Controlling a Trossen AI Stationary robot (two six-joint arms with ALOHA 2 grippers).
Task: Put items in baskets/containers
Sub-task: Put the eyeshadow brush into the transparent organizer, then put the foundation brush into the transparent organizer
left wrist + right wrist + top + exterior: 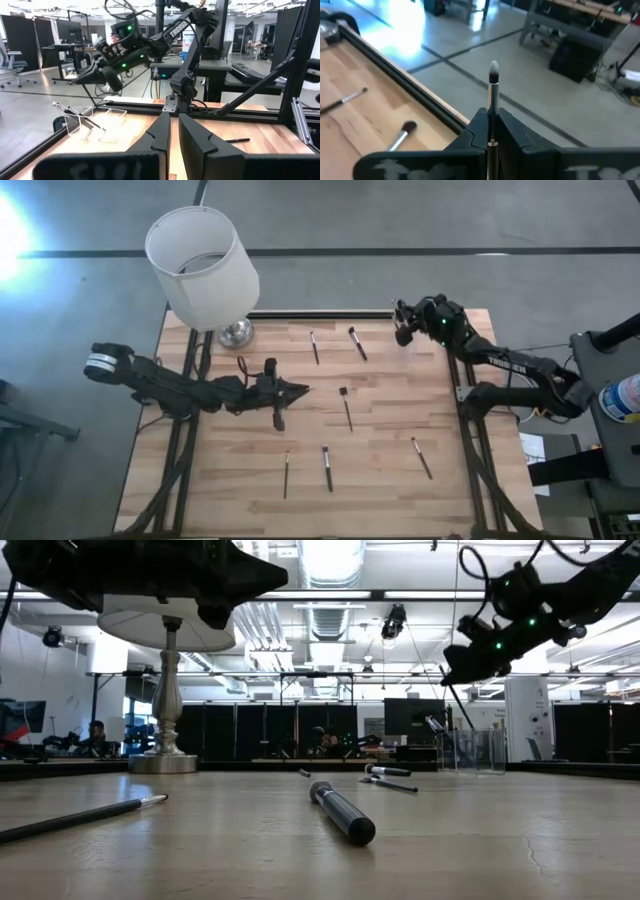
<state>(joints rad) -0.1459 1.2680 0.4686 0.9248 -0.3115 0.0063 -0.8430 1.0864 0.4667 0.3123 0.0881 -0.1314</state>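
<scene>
My right gripper (492,112) hangs over the table's far right corner (400,328), shut on a thin brush (493,80). It is above the clear cup (478,752), which stands at the far edge with brushes leaning in it (80,120). My left gripper (300,391) hovers over the table's middle left; its fingers (162,132) stand a narrow gap apart with nothing between them. A thick dark brush (340,812) lies flat on the wood just below it (278,418). Several more brushes lie flat on the table (346,408) (326,467) (422,457). My right gripper pinches the brush between its two fingers at the silver ferrule and upper handle (493,102). The brush lies across the fingers. Its bristle tip (493,70) sticks out past the fingertips. The brush is lifted clear of the table.
A lamp with a big white shade (200,265) and a metal foot (236,333) stands at the table's far left. Two brushes (314,347) (357,342) lie near the far edge. A black rail (320,313) runs along the far edge.
</scene>
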